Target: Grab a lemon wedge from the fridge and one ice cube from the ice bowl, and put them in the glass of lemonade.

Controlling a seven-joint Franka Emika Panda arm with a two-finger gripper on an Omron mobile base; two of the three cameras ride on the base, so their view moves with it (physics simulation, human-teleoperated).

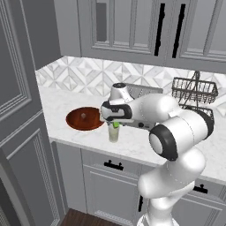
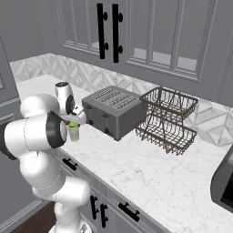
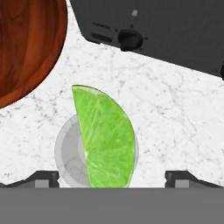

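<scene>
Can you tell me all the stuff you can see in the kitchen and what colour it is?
lemon wedge: one, yellow-green, above the glass
glass of lemonade: one, clear with pale liquid, on the counter beside the bowl
ice bowl: one, reddish-brown, on the counter left of the glass
ice cube: one, small, colour hard to tell, in the bowl
toaster: one, dark grey, on the counter behind the glass
wire basket rack: one, dark, two tiers, right of the toaster
counter: one, white marble
cabinets: grey, black handles, above and below the counter
gripper: one, dark fingertips wide apart, over the glass
</scene>
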